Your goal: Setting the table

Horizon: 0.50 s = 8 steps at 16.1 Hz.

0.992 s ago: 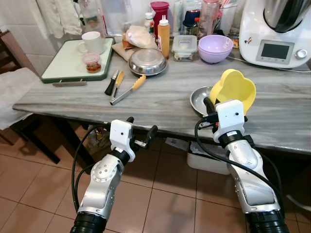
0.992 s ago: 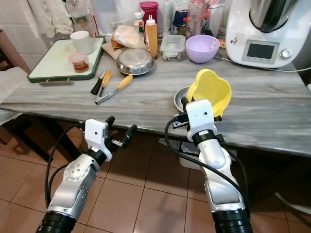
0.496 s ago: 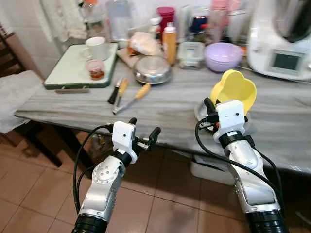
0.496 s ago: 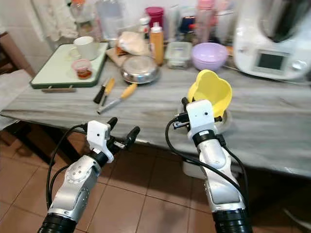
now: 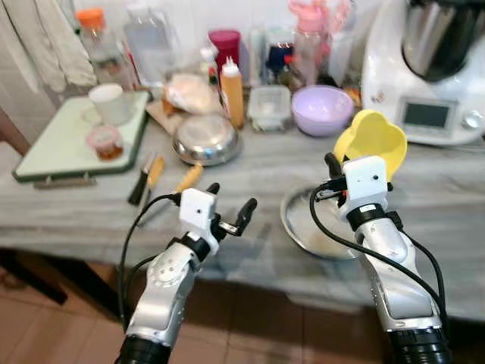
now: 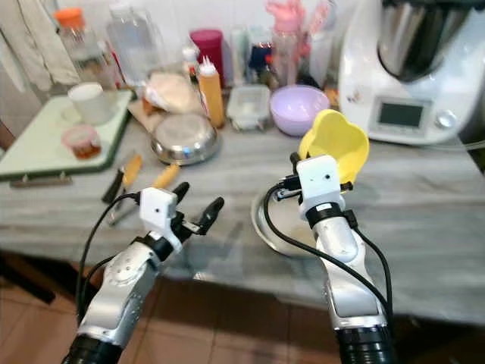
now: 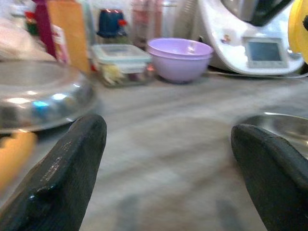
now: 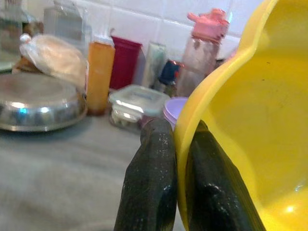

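Note:
My right gripper point(image 5: 331, 162) is shut on the rim of a yellow bowl point(image 5: 373, 140), held tilted above the grey marble table point(image 5: 250, 163); its two black fingers point(image 8: 154, 183) pinch the yellow bowl point(image 8: 231, 110). Just below it a flat steel plate point(image 5: 307, 224) lies near the table's front edge. My left gripper point(image 5: 229, 205) hovers open and empty over the table's front, left of the plate. An upturned steel bowl point(image 5: 204, 139) and a lilac bowl point(image 5: 322, 110) sit further back. The left wrist view shows the lilac bowl point(image 7: 179, 57) between open fingers point(image 7: 62, 178).
A green tray point(image 5: 72, 136) with a white mug point(image 5: 108, 102) and a small jar stands at back left. Knives and tongs point(image 5: 163, 182) lie beside it. Bottles, a lidded container point(image 5: 269, 106) and a white kitchen machine point(image 5: 424, 68) line the back.
The camera has come closer to the table, so both grippers now hang over the tabletop instead of before its edge. The yellow bowl stays in the right gripper.

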Tool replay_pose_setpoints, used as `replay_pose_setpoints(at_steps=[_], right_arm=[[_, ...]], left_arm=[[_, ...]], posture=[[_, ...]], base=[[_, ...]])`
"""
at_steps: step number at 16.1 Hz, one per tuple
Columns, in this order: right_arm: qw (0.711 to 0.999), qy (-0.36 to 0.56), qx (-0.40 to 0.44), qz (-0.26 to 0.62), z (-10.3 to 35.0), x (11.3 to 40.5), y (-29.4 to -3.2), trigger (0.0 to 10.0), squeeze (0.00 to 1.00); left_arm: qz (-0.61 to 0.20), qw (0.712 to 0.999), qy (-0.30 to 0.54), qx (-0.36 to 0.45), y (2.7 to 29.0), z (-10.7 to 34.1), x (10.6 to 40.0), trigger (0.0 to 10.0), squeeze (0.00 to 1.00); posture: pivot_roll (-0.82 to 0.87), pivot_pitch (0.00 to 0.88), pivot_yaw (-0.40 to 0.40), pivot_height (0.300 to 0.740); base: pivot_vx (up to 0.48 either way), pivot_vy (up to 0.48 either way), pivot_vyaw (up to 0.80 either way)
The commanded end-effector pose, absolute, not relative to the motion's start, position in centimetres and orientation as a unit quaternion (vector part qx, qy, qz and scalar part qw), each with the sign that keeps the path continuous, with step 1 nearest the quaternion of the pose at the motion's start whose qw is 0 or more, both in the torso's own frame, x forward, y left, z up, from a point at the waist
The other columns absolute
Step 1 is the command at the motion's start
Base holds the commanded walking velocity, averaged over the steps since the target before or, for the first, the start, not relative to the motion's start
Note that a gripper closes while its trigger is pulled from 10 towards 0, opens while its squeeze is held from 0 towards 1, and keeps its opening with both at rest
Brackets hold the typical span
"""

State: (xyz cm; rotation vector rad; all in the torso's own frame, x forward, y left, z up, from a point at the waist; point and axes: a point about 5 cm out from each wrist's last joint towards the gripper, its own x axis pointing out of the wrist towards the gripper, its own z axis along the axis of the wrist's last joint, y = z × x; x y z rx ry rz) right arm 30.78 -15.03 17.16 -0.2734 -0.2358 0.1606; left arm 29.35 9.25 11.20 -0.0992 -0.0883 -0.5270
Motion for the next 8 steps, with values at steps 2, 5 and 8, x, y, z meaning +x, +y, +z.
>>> replay_pose_setpoints(at_steps=[2, 5, 8], right_arm=[[0.979, -0.126, -0.132, 0.094, 17.5, 30.7, -14.2, 10.0, 0.00], [0.977, -0.125, -0.137, 0.107, 17.6, 30.7, -14.1, 10.0, 0.00], [0.973, -0.124, -0.136, 0.141, 17.9, 30.7, -13.5, 10.0, 0.00]], left_arm=[[-0.260, 0.964, -0.035, -0.051, 10.2, 10.8, 29.0, 10.0, 0.00], [-0.292, 0.955, -0.032, -0.050, 10.5, 11.0, 28.3, 10.0, 0.00], [-0.343, 0.939, -0.023, -0.036, 11.5, 11.4, 27.4, 10.0, 0.00]], posture=[[-0.06, 0.052, 0.079, 0.740], [-0.05, 0.053, 0.068, 0.740], [-0.05, 0.059, 0.065, 0.740]], base=[[0.000, 0.000, 0.00], [0.000, 0.000, 0.00], [0.000, 0.000, 0.00]])
